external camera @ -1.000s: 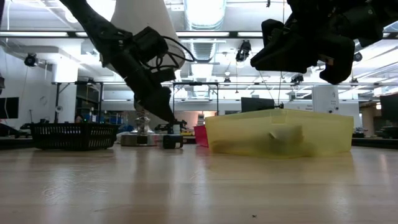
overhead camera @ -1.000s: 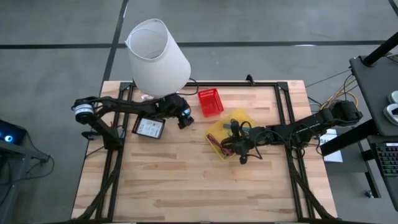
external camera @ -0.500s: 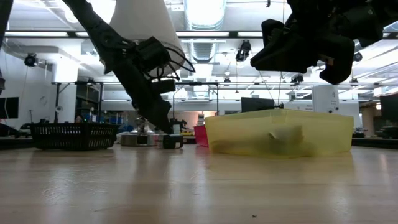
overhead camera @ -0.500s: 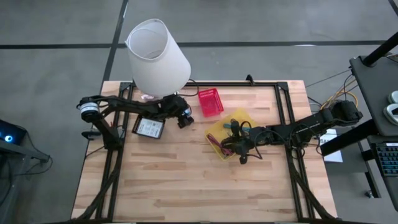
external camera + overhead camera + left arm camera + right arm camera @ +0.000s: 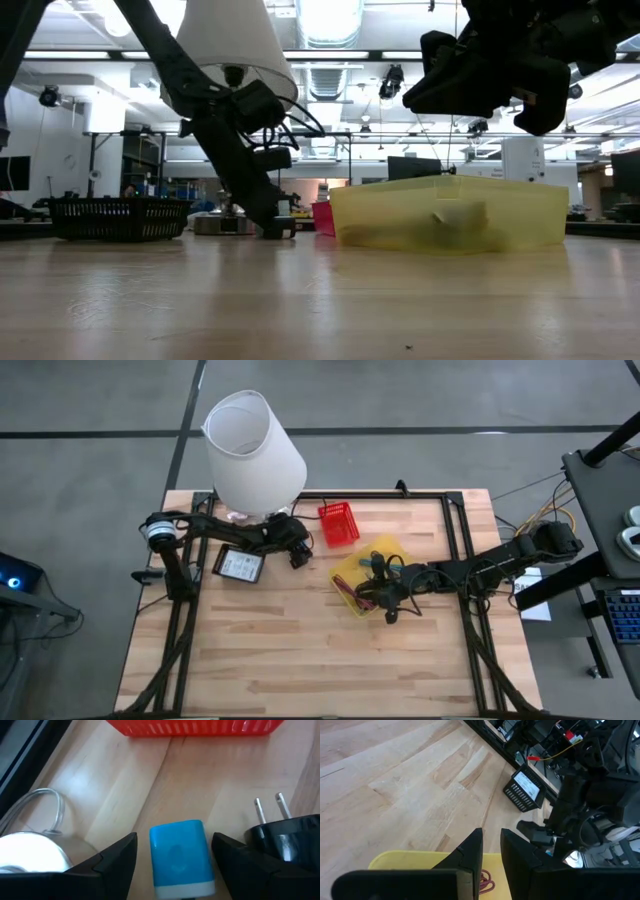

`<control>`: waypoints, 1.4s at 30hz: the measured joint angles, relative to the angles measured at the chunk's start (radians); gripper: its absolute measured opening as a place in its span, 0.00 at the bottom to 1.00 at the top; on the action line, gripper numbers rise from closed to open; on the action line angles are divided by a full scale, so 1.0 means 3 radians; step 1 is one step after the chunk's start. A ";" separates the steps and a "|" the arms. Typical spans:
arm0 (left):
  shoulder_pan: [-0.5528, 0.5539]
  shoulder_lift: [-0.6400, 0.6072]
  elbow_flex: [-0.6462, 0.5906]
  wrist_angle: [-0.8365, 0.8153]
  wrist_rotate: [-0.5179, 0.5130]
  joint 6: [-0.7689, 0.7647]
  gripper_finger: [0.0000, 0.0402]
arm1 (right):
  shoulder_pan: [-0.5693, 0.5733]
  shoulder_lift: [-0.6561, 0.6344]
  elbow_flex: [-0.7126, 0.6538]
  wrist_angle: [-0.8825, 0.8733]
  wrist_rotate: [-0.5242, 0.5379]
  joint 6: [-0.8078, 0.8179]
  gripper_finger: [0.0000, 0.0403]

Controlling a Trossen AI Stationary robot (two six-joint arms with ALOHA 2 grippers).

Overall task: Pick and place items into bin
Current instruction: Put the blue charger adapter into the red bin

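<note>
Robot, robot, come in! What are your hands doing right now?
Left gripper open around blue block, black plug beside. Right gripper near shut, empty, over yellow bin.

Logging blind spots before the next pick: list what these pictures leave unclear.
- Yellow bin contents: the right end effector partly covers them in the high view; the low view shows only a pale blur through the wall.
- Blue block: its near end is cut off by the left wrist picture's edge.
- Black plug: its body is cut off at that picture's edge.
</note>
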 joint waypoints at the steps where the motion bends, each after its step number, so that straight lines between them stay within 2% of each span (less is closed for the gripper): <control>1: 0.0000 0.0005 0.0006 0.0001 0.0000 0.0002 0.61 | 0.0000 0.0000 0.0000 0.0000 0.0000 0.0000 0.14; 7: 0.0002 -0.0034 0.0006 -0.0026 0.0006 0.0018 0.61 | 0.0000 0.0000 -0.0001 0.0000 0.0000 0.0000 0.14; 10: 0.0003 -0.0042 0.0005 -0.0038 0.0017 0.0100 0.57 | 0.0000 0.0000 0.0000 0.0000 0.0000 0.0000 0.14; 18: 0.0005 -0.0048 0.0011 -0.0040 0.0040 0.0260 0.34 | 0.0000 0.0000 0.0000 0.0000 0.0000 0.0008 0.14; 24: 0.0005 -0.0099 0.0055 -0.0065 0.0038 0.0299 0.34 | 0.0000 0.0000 -0.0001 -0.0001 0.0000 0.0008 0.14; 35: -0.0008 -0.0477 0.0099 0.0003 0.0028 0.0371 0.34 | 0.0000 -0.0001 -0.0001 -0.0003 0.0000 0.0000 0.14; 42: -0.0046 -0.0492 0.0095 0.0613 0.0539 0.0368 0.34 | 0.0000 -0.0001 -0.0001 -0.0001 0.0000 0.0000 0.14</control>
